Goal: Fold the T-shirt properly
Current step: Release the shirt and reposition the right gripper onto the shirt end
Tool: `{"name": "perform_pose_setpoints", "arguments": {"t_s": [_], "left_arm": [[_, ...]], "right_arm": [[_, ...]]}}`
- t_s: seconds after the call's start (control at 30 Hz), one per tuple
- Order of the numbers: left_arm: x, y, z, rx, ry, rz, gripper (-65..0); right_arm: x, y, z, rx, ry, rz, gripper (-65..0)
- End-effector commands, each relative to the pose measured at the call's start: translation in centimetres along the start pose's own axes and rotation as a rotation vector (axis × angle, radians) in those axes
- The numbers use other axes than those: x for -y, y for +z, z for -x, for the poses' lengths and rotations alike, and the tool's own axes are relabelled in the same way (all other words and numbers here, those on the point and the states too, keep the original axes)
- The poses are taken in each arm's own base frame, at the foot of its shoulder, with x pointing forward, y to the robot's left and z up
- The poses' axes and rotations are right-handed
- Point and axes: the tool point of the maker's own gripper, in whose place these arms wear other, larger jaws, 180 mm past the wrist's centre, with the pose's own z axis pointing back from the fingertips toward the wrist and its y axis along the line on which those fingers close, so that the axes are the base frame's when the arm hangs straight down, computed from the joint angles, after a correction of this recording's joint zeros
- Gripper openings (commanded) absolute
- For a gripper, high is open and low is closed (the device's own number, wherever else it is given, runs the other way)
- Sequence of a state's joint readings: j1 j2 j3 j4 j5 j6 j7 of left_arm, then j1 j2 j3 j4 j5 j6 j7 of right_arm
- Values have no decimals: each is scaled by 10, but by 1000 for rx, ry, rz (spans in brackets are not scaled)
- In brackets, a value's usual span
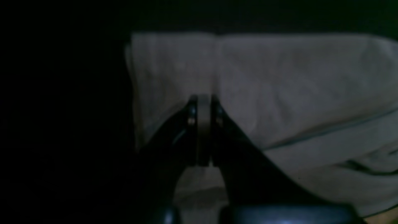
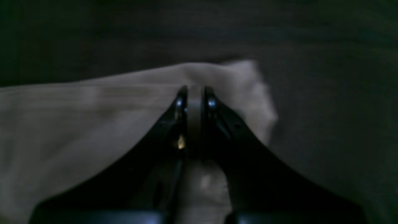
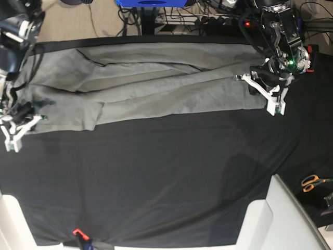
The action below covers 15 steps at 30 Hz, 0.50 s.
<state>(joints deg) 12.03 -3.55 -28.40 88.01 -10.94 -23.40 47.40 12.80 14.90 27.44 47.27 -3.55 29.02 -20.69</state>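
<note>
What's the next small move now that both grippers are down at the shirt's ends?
Probably lift both ends together. The left gripper and right gripper each look shut on an end edge of the T-shirt, which lies stretched along the far side of the black cloth, so a fold toward the near side seems to follow.

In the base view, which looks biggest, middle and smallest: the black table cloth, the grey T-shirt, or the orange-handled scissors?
1. Black table cloth, filling most of the view.
2. T-shirt, stretched along its far side.
3. Scissors, tiny, at the right edge.
</note>
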Motion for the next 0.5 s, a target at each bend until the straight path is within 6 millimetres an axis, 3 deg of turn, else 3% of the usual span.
{"name": "perform_pose_setpoints", "arguments": {"t_s": [0.0,0.17,0.33,0.4,0.47], "left_arm": [[-4,0,-7,21,1,-1,-650],[-10,-9,-3,33,20,0,-650],[-13,-7,-5,36,15,-5,-650],[-13,-2,-15,66,1,-12,-650],[-13,6,-19,84,-21,-20,-650]], "right_arm": [[14,3,-21,53,-4,19,-635],[32,-1,-16,49,-40,42,-635],[66,6,-23,87,-82,194,-635],[69,15,-31,111,-54,211,-636],[56,28,-32,116,-5,211,-636]]}}
